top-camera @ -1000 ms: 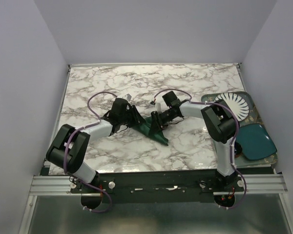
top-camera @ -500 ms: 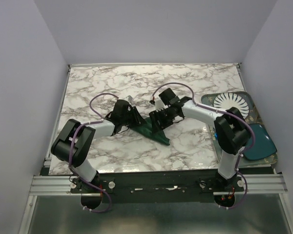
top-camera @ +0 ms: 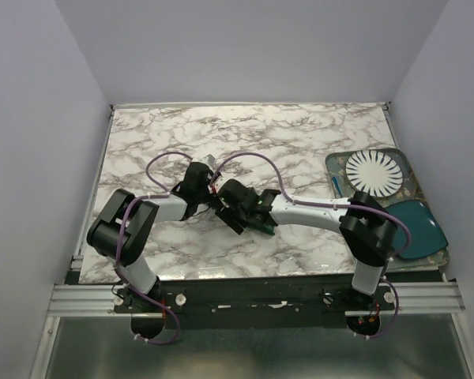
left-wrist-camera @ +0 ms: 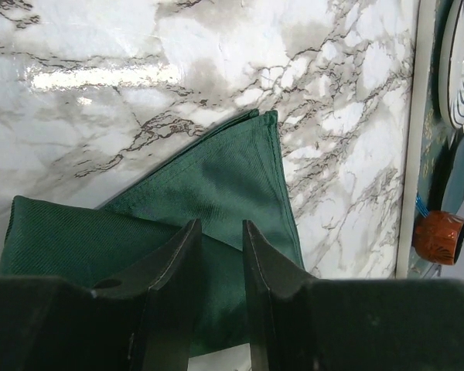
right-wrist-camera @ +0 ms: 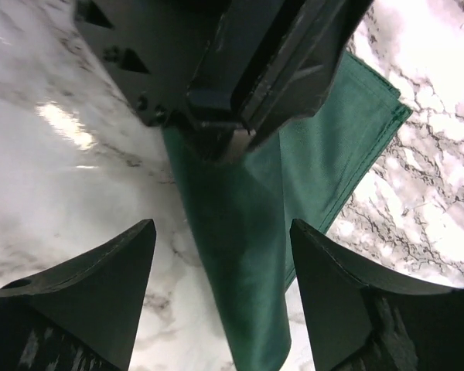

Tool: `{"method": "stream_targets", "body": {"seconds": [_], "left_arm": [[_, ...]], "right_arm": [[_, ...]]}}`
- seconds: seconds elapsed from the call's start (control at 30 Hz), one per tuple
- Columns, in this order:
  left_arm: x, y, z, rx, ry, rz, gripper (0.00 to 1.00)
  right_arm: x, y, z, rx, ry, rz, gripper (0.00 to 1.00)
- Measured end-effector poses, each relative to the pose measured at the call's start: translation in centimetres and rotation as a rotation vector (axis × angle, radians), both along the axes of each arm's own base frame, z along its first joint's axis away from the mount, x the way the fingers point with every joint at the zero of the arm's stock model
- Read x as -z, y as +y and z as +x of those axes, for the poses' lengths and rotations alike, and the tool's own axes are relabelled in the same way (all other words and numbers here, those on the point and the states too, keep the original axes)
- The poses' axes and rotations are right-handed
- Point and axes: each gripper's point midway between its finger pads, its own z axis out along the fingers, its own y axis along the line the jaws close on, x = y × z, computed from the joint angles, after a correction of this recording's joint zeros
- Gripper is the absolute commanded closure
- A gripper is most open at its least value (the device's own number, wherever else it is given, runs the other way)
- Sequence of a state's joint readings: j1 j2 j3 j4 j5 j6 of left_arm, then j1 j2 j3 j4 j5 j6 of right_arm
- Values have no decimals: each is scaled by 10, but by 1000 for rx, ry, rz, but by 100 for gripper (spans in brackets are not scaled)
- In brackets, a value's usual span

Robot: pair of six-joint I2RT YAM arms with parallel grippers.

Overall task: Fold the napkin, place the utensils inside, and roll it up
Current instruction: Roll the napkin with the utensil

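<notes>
**Item:** the napkin [left-wrist-camera: 224, 182], dark green cloth, folded into layers with one pointed corner.
**Location:** on the marble surface [top-camera: 300, 134], about midway between its left and right edges and closer to the near edge than the far one. Both arms meet over it.
**Left claw** [left-wrist-camera: 220, 226]: fingers drawn close, with only a slim gap, over the napkin, pinching nothing.
**Right claw** [right-wrist-camera: 220, 232]: fingers spread wide, one on each side of the cloth ridge, touching nothing.
**Fork:** not seen in any view.
**Handling (judged):** light, limp and thin. It keeps no shape of its own and sags wherever it is unsupported. The woven face should grip well, but the marble beneath looks glossy, so the stacked layers may slide or splay.
**Where to hold (judged):** a folded edge or corner, catching all layers at once. A single ply would peel the fold open.
</notes>
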State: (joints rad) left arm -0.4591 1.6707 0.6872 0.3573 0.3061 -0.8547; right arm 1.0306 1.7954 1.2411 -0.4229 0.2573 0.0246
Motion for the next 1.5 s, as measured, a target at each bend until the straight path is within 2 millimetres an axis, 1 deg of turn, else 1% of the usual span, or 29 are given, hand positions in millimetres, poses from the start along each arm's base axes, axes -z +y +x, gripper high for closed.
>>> {"method": "stream_targets", "body": {"seconds": [0.1, 0.2, 0.23, 0.27, 0.33, 0.37, 0.43, 0.47, 0.57, 0.7, 0.77, 0.8, 0.83, 0.9, 1.0, 1.03, 1.1, 1.23, 1.33, 1.4, 1.5], "left_arm": [[0, 0, 0, -1, 1, -3, 63], [0, -1, 0, -1, 2, -4, 63], [0, -1, 0, -2, 2, -5, 63], [0, -1, 0, -2, 2, -5, 63], [0, 0, 0, -3, 3, -5, 63], [0, 0, 1, -4, 3, -5, 62], [0, 2, 2, -7, 5, -7, 62], [-1, 2, 2, -6, 8, -10, 61], [-2, 5, 3, -6, 20, -18, 60], [-8, 19, 10, -36, 35, -25, 60], [-16, 31, 18, -68, 29, -23, 60], [-19, 34, 20, -75, 26, -23, 59], [-26, 40, 24, -90, 14, -24, 59], [-38, 44, 28, -99, -9, -27, 59], [-57, 41, 27, -83, -46, -42, 59], [-61, 38, 25, -72, -54, -48, 59], [-63, 32, 20, -53, -54, -51, 60], [-59, 11, 3, 11, -41, -50, 61], [-52, -5, -13, 59, -23, -50, 61], [-47, -7, -16, 63, -11, -49, 61], [-38, -5, -15, 59, 4, -34, 61]], "right_arm": [[22, -5, 6, 2, -20, -73, 26], [33, -9, 9, 8, -30, -112, 33], [35, -10, 11, 13, -36, -118, 35], [35, -10, 12, 17, -41, -120, 42], [35, -10, 13, 28, -47, -117, 46], [36, -10, 13, 38, -47, -111, 51], [39, -11, 12, 47, -47, -99, 57], [40, -11, 11, 54, -45, -84, 58], [42, -10, 7, 62, -31, -39, 57], [44, -11, 7, 66, 18, 42, 57], [45, -13, 8, 68, 65, 93, 57], [46, -13, 8, 60, 97, 121, 56], [46, -13, 9, 56, 124, 148, 56], [45, -13, 10, 42, 196, 213, 56], [43, -16, 15, 35, 298, 307, 55], [44, -17, 16, 27, 350, 345, 55], [41, -14, 17, 7, 437, 417, 55], [41, -16, 22, -11, 656, 557, 54], [40, -17, 23, -17, 749, 610, 53], [39, -17, 21, -21, 779, 619, 52], [40, -17, 15, -20, 820, 613, 52]]}}
